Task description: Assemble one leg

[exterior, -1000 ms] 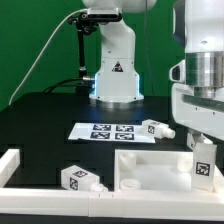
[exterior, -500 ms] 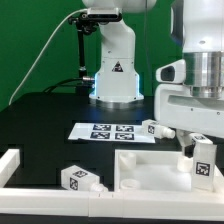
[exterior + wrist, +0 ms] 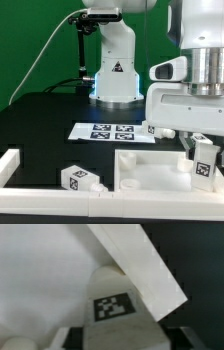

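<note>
Judging by looks, your gripper (image 3: 203, 160) pinches the leg (image 3: 204, 158) firmly across flat tagged sides; it's light, rigid, slick.

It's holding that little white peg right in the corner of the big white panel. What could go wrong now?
1. The leg could slip or twist in the gripper; the wrist view shows only its tagged end between the fingers.
2. It stands against the panel's raised rim, so a small aiming error could jam it against the rim.
3. The arm's bulk sits near another leg by the marker board and might nudge it.
</note>
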### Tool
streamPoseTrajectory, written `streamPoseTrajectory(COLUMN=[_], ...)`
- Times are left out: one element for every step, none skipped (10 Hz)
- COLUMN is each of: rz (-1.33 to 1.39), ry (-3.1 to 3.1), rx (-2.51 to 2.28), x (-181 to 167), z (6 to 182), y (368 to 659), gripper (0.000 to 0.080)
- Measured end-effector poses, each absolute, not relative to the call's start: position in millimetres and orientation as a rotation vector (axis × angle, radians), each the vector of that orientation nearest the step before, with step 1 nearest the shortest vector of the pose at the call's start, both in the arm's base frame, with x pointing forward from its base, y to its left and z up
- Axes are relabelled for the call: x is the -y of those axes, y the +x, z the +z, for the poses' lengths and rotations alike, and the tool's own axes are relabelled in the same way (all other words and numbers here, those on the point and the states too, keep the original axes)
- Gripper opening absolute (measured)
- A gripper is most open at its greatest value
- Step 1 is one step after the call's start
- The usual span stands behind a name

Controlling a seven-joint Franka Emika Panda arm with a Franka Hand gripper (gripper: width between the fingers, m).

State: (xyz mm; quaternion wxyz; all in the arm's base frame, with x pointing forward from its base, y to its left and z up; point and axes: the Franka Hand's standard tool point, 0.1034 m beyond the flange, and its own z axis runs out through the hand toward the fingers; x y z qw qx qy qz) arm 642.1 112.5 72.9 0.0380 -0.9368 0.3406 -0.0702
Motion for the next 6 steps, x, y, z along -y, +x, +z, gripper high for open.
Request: streamPoseTrajectory(rz=[-0.209, -0.203, -0.179, -0.155, -0.132, -0.109], ry=[-2.826, -2.769, -2.666, -2.489, -2.312, -2.167], rx=[-1.155, -1.276, -1.472, -1.719, -1.915, -2.057], x=[-111.6, -110.8, -111.1, -111.2, -112.0, -112.4], z=[72.6, 72.4, 71.8, 70.9, 70.6, 70.4], y=[641.7, 641.6, 640.1, 639.5, 639.1, 639.0], gripper=[0.0290, 0.0290, 0.0290, 0.0290, 0.0290, 0.0290])
